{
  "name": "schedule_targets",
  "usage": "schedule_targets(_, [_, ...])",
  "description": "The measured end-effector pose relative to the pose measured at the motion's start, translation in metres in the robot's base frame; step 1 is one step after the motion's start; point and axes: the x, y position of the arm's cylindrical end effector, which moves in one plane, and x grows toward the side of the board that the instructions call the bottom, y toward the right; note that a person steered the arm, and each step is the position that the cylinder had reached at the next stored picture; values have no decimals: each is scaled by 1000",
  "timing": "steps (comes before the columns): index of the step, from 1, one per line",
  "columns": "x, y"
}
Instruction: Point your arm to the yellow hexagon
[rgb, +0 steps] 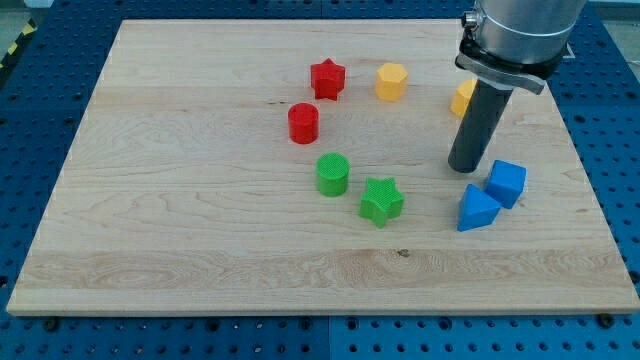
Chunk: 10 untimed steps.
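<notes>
The yellow hexagon lies on the wooden board near the view's top, right of centre. My tip rests on the board to the right of and below the hexagon, well apart from it. A second yellow block is partly hidden behind the rod; its shape cannot be made out. A blue cube and a blue triangular block lie just right of and below my tip.
A red star lies left of the yellow hexagon. A red cylinder is below it. A green cylinder and a green star lie near the board's middle.
</notes>
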Motion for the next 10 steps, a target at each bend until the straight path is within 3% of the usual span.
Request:
schedule_targets(2, [-9, 3])
schedule_targets(3, [-39, 8])
schedule_targets(6, [-48, 65])
schedule_targets(7, [-92, 92])
schedule_targets(8, [-152, 78])
schedule_targets(10, [-185, -53])
